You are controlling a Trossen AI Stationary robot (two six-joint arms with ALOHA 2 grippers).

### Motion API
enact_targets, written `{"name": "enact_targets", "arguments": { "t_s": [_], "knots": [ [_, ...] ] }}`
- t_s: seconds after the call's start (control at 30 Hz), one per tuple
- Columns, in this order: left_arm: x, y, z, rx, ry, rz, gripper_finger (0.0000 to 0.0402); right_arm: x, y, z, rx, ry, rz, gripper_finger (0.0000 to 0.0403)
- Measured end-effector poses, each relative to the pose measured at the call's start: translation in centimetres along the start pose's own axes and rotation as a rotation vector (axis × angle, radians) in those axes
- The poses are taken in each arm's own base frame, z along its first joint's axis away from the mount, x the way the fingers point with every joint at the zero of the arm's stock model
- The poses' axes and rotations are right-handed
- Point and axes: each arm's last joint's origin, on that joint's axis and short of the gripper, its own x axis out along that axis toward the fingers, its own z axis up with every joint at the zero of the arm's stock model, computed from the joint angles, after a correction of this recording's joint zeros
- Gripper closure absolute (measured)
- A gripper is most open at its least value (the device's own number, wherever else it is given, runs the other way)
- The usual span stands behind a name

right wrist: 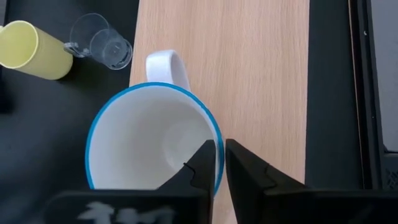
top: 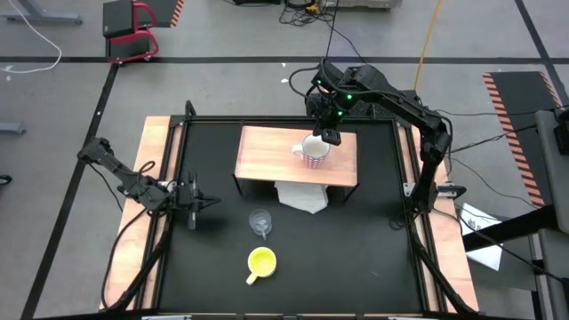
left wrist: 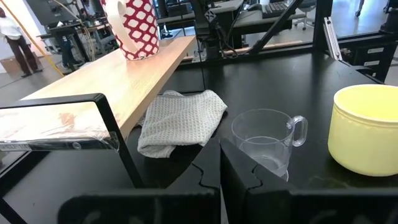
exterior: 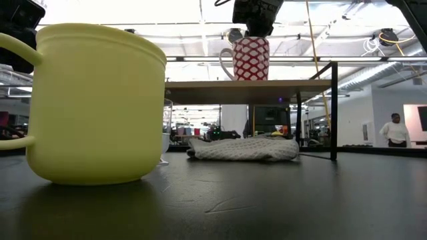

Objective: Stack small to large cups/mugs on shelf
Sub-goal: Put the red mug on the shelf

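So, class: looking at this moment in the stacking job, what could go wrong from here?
1. The right claw straddles the white mug's rim; lifting away could drag or tip it on the shelf.
2. The glass cup and yellow mug stand close together, so grabbing one might knock the other.

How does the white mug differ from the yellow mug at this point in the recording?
The white mug stands on the shelf; the yellow mug stands on the black table in front of it. The white mug carries a red-and-white pattern and a blue rim; the yellow mug is plain. The right gripper straddles the white mug's rim; no gripper is near the yellow mug. Both are upright, handled and empty.
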Motion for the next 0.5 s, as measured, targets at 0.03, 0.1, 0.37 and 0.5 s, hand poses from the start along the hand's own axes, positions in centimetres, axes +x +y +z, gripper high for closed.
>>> {"name": "enact_targets", "arguments": {
  "t_s": [0.03, 0.1, 0.37, 0.5],
  "knots": [
    [0.0, 0.0, 0.0, 0.0, 0.0, 0.0, 0.0401, 0.0, 0.0, 0.0, 0.001, 0.0, 0.0, 0.0369],
    [0.0, 0.0, -0.04, 0.002, 0.003, -0.001, 0.0401, -0.01, 0.0, 0.0, 0.0, 0.0, 0.0, 0.0362],
    [0.0, -0.01, -0.2, -0.005, 0.017, -0.002, 0.0401, -0.04, 0.01, 0.03, 0.003, -0.003, 0.001, 0.0317],
    [0.0, 0.0, -0.19, -0.005, 0.016, -0.001, 0.0401, -0.04, 0.02, 0.03, 0.003, -0.003, 0.001, 0.029]
  ]
}}
